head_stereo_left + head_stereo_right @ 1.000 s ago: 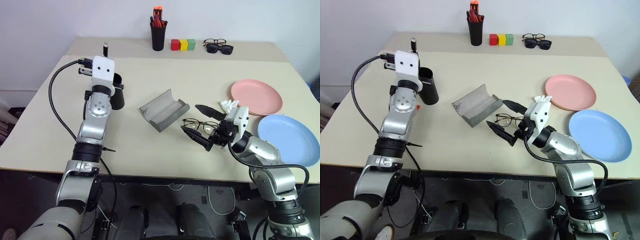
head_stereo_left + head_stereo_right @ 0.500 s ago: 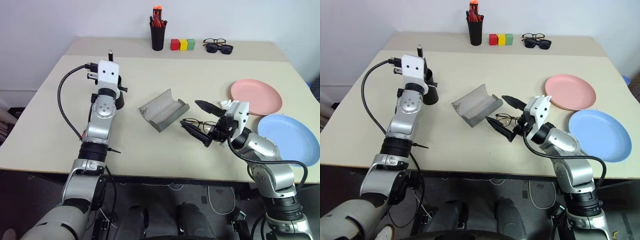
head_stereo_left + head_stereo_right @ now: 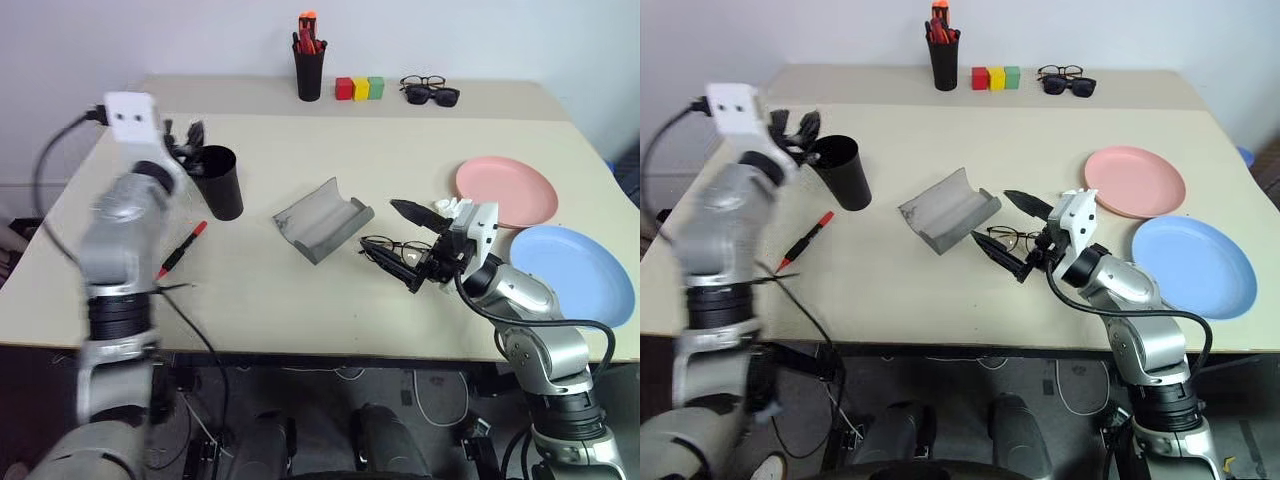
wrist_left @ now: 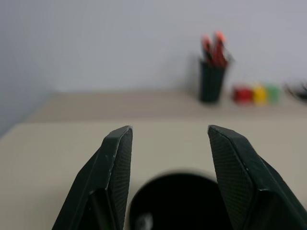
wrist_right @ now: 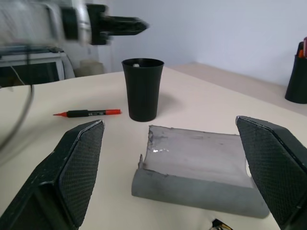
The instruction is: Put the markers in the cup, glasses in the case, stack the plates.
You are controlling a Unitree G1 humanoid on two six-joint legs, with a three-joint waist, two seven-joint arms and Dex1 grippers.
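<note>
Showing: a beige table, listed left to right.
Left gripper: raised just left of the cup's rim, fingers apart, nothing between them.
Red-capped marker: flat on the table, near side of the cup.
Cup: black, upright, something pale inside.
Case: grey, lying open at centre.
Glasses: clear-lensed, just right of the case.
Right gripper: jaws wide open, held above the glasses.
Plates: pink plate farther, blue plate nearer, side by side, unstacked.
</note>
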